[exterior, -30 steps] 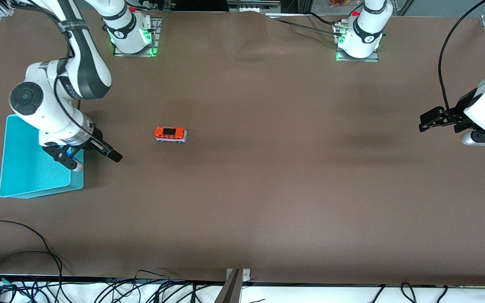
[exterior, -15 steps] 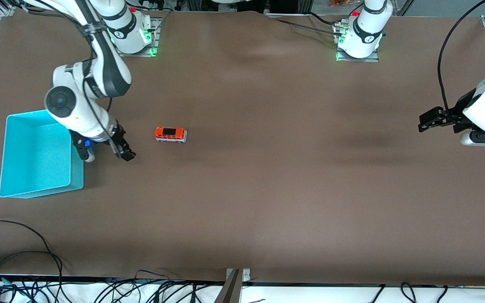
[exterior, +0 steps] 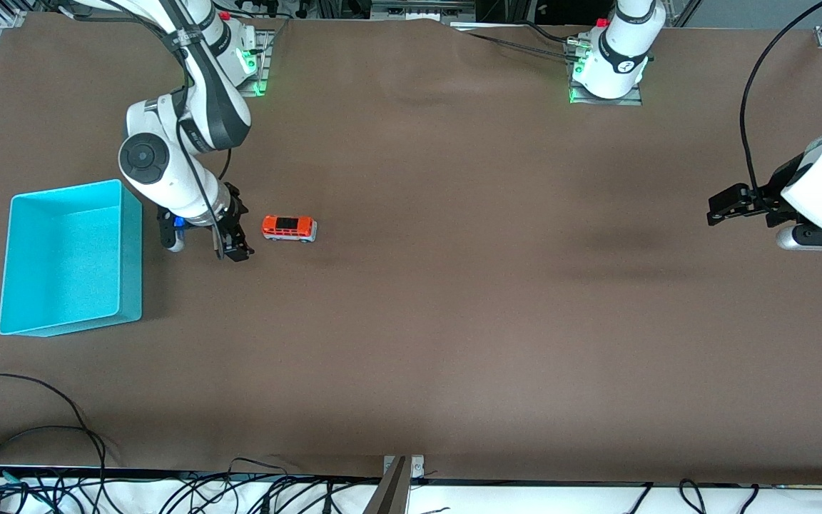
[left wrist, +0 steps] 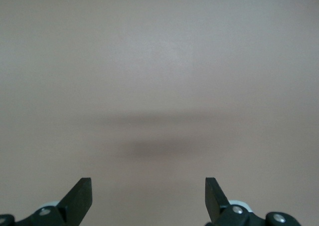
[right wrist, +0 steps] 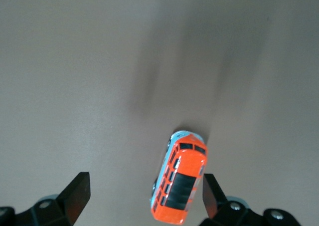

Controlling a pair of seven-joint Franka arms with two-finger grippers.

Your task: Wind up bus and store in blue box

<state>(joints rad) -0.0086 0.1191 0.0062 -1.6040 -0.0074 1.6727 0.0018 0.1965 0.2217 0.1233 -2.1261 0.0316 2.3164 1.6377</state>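
Right wrist view shows the bus (right wrist: 179, 183) on the table just ahead of the right gripper (right wrist: 144, 196), nearer one finger (right wrist: 212, 193), jaws spread and empty. Step: approach. Next: centre, descend, pinch. Left gripper (exterior: 728, 203) waits, spread, empty. Blue box (exterior: 122, 250) sits beside.
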